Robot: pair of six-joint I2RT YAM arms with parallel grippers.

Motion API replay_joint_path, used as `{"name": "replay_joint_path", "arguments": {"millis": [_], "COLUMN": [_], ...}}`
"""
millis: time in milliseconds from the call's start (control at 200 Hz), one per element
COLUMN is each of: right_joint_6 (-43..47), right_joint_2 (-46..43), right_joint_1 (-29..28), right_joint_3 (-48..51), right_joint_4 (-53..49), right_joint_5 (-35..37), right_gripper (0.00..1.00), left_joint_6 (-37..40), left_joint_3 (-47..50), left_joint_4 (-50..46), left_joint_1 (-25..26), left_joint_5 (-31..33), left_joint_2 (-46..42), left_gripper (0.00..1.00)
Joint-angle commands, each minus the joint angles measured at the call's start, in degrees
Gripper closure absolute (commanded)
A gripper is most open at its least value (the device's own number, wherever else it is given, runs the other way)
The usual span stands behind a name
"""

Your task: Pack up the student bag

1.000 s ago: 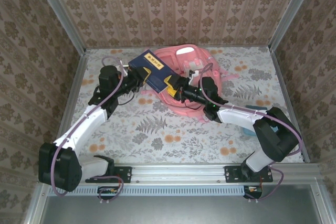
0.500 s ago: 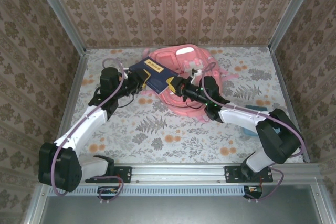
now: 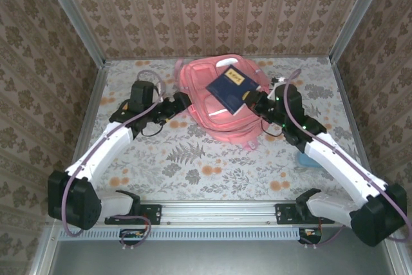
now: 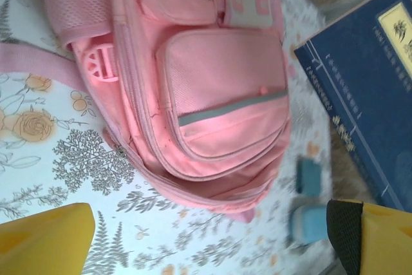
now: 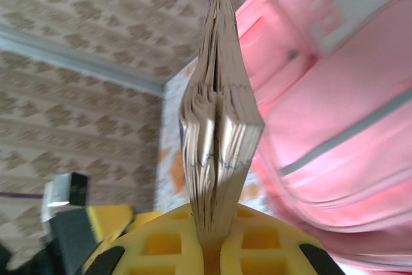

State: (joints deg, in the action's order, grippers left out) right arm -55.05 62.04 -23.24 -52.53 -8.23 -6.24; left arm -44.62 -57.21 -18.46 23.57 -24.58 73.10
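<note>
At the far middle of the table (image 3: 193, 165) lies the student bag (image 3: 222, 120). It is flat on its back, with the front pockets and pale stripe facing up and the top handle toward the rear wall. From the left wrist camera the front pockets look zipped shut. Whether the main compartment stands open cannot be made out from any view.

Directly above the bag hangs a dark blue book (image 3: 230, 88) with a yellow label, tilted and clear of the fabric. The right gripper (image 3: 256, 99) carries it, clamped hard on one edge. Its own camera shows the page block (image 5: 219, 133) pinched edge-on between the yellow fingers, with the leaves fanning slightly above the grip. In my judgement, holding it by the edge leaves most of the book free to enter an opening first.

The left gripper (image 3: 182, 103) stands just beside the bag's left flank with its jaws spread wide and nothing between them. Both yellow fingers show low in its view, with the bag beyond. It has just let go of the book, which the right gripper now holds alone.

A small teal case (image 3: 305, 160) lies apart from the bag, by the right arm.

Risk noted: a one-edge hold may let the book sag or splay on the way in.
</note>
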Motion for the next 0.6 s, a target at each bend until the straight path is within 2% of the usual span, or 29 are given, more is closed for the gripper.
{"name": "replay_joint_path", "arguments": {"millis": [0,150,260,355,460,595], "right_joint_6": [8.8,11.5,11.7,12.1,12.9,13.4], "right_joint_2": [-4.8,-9.5,-12.0,-13.2,-14.2,-15.4], "right_joint_1": [3.3,8.5,12.1,14.4,17.5,21.8], "right_joint_3": [-2.0,-2.5,-2.3,-2.2,-2.2,-1.0], "right_joint_4": [-14.9,-23.9,-27.5,-29.6,-33.0,-33.9], "right_joint_5": [6.8,9.5,9.3,8.8,9.0,5.9], "right_gripper": [0.98,0.98,0.98,0.98,0.98,0.98], "left_joint_6": [12.4,21.6,29.2,35.5,38.2,41.0], "left_joint_3": [-5.7,-13.8,-21.6,-30.4,-41.6,-49.6], "left_joint_4": [-3.7,-5.3,-9.9,-16.4,-24.9,-28.8], "left_joint_1": [4.8,11.7,16.4,19.6,21.8,24.0], "left_joint_5": [1.5,4.3,10.5,15.8,18.9,20.1], "left_joint_2": [3.6,11.6,19.7,27.5,36.3,44.0], "left_gripper": [0.04,0.04,0.07,0.18,0.22,0.22]}}
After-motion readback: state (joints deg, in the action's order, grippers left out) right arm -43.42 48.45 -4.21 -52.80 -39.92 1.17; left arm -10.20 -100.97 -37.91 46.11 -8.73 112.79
